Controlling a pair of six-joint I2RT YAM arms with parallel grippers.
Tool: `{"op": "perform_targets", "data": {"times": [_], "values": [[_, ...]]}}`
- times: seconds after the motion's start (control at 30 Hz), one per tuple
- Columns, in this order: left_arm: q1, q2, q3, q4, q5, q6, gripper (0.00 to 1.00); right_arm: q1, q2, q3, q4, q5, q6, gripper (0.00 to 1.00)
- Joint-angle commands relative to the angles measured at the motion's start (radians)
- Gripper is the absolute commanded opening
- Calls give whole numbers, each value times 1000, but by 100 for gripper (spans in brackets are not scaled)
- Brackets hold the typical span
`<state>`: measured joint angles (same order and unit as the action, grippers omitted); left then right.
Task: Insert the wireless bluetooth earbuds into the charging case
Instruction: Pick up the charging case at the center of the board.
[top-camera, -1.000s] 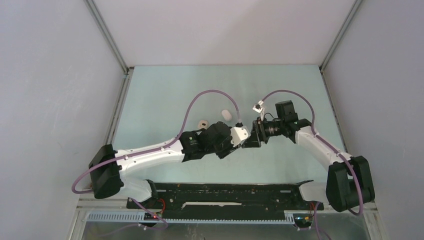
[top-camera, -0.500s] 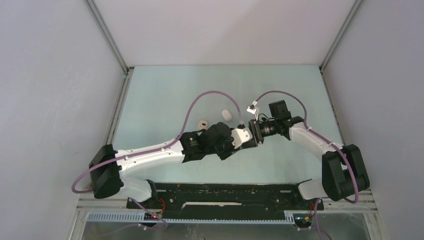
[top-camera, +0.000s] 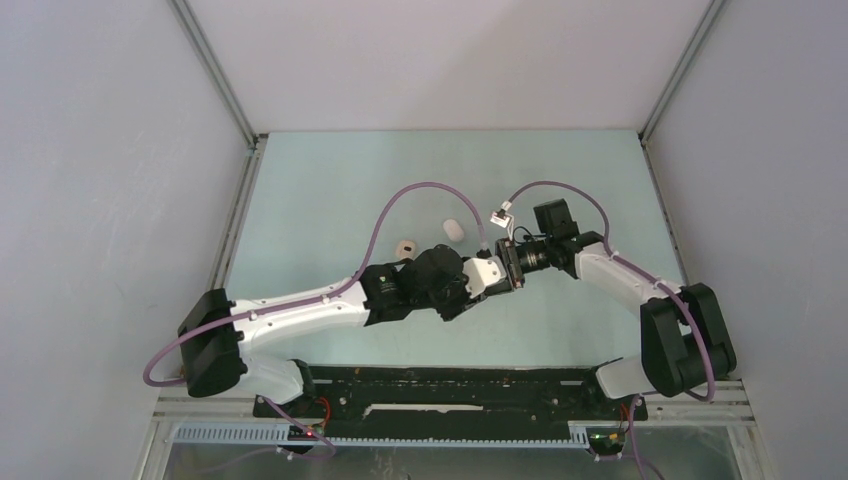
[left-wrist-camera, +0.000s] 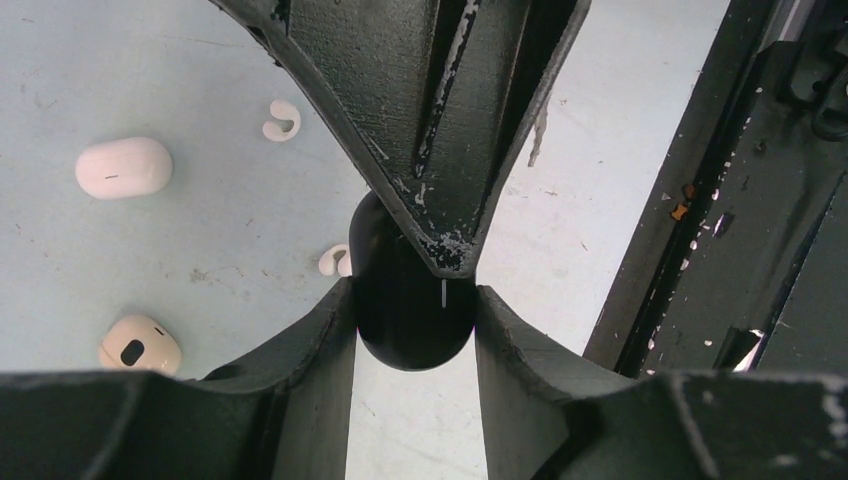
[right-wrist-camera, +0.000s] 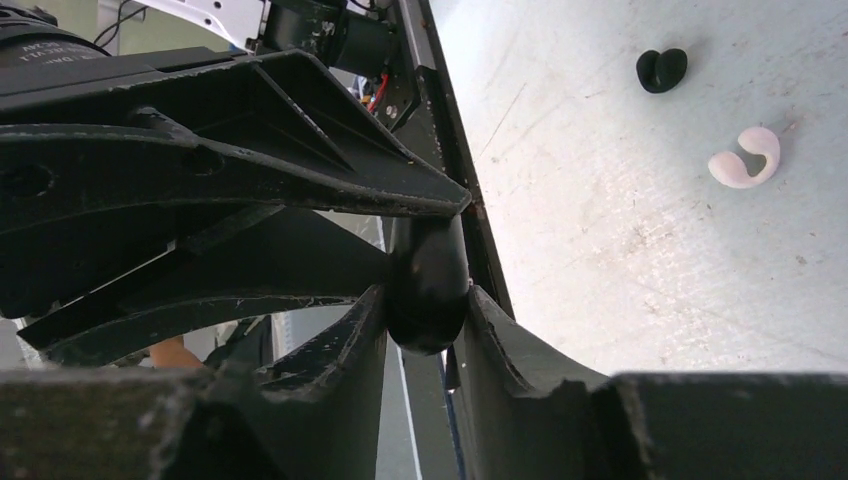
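While both arms stretch inward, left end effector (left-wrist-camera: 415, 298) and right end effector (right-wrist-camera: 425, 298) pinch one black case (left-wrist-camera: 405, 335).

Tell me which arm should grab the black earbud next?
Right, probably: the black earbud shows in its wrist view, not the left's. The left gripper clamps the black case, so it can steady that.

Your pale-green table (top-camera: 330, 180) carries a closed white case (top-camera: 453, 229) with a black-marked case (top-camera: 405, 245) at its eight o'clock. Loose on it lie a black earbud (right-wrist-camera: 661, 69) and, at its four o'clock, a pale hooked earbud (right-wrist-camera: 745, 158).
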<state>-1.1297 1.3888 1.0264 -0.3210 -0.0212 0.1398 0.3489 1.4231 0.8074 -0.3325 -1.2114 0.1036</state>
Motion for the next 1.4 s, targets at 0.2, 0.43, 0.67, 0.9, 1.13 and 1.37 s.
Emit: {"op": "perform_targets", "data": {"times": [0.2, 0.43, 0.67, 0.9, 1.13, 1.37], "values": [[-7, -55, -44, 101, -66, 2, 63, -45, -21, 56, -17, -115, -34, 6], [-2, -211, -126, 211, -144, -209, 84, -161, -124, 56, -87, -131, -99, 1], [89, -431, -514, 874, -49, -692, 92, -184, -250, 34, -108, -106, -192, 0], [161, -360, -660, 1309, 175, -864, 87, -210, -282, 9, -79, -219, -209, 0], [163, -75, -651, 1684, 329, -996, 67, -212, -276, 7, -84, -240, -218, 0], [167, 73, -604, 1794, 330, -1058, 61, -220, -289, 5, -103, -245, -235, 0]]}}
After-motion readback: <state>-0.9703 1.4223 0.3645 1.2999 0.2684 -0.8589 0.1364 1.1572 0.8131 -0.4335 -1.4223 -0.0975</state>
